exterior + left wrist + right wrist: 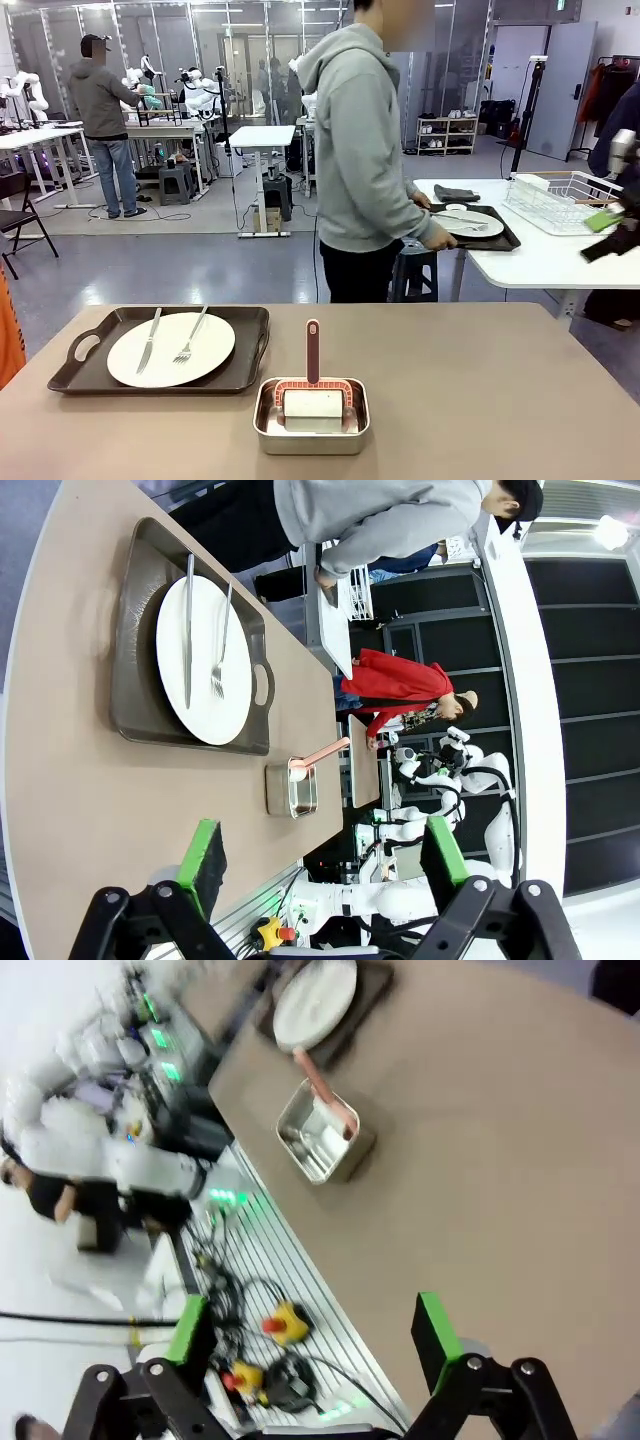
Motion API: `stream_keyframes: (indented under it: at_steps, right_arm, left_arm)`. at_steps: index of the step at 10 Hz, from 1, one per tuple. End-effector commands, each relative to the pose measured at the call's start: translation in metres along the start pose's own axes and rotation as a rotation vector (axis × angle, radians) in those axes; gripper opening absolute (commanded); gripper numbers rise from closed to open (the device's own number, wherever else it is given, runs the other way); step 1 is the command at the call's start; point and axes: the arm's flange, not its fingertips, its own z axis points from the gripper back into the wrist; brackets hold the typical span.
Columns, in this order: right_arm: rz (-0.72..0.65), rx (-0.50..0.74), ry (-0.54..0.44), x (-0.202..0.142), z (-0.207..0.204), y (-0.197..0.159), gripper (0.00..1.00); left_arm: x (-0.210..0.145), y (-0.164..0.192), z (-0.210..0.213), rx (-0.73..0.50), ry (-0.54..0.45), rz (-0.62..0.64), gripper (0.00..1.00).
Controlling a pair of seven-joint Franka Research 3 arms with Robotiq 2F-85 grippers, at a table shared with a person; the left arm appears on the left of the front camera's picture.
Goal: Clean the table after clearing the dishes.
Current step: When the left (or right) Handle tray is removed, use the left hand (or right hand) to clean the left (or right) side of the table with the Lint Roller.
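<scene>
On the tan desk (480, 400), a plate (170, 362) with knife (148, 340) and fork (190, 335) rests on a dark tray (245, 335) at the robot's left, just beside a steel pan (311, 432) holding a pink-handled roller (313, 385), while across it a person (365, 150) holds the second plate (470, 222) on its tray at a white side desk (540, 265), and the left gripper (322, 850) and right gripper (310, 1325) hang spread wide, empty.

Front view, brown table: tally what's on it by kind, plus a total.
Tray: 1
Plate: 1
Knife: 1
Fork: 1
Steel pan: 1
Pink-handled roller: 1
Total: 6
</scene>
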Motion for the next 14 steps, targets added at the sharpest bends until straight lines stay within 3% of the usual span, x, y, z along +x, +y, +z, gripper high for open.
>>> stream_keyframes:
  at_steps: [1,4,7,9,10,11,14]
  right_arm:
    - [0.101,-0.13,0.192,0.029,-0.049,0.021,1.0]
    - [0.288,-0.358,0.456,0.087,-0.149,0.058,1.0]
    - [0.426,-0.405,0.58,0.132,-0.22,0.071,1.0]
    - [0.461,-0.435,0.572,0.138,-0.257,0.069,1.0]
    - [0.413,-0.519,0.552,0.137,-0.265,0.065,1.0]
    - [0.479,-0.396,0.584,0.136,-0.252,0.07,1.0]
    - [0.479,-0.396,0.584,0.136,-0.252,0.07,1.0]
  left_arm:
    - [-0.001,0.0,0.002,-0.008,0.001,-0.01,1.0]
    - [-0.001,0.0,0.002,-0.008,0.001,-0.01,1.0]
    - [-0.001,0.0,0.002,-0.008,0.001,-0.01,1.0]
    - [-0.001,0.0,0.002,-0.008,0.001,-0.01,1.0]
    - [-0.001,0.0,0.002,-0.008,0.001,-0.01,1.0]
    - [-0.001,0.0,0.002,-0.008,0.001,-0.01,1.0]
    - [-0.001,0.0,0.002,-0.008,0.001,-0.01,1.0]
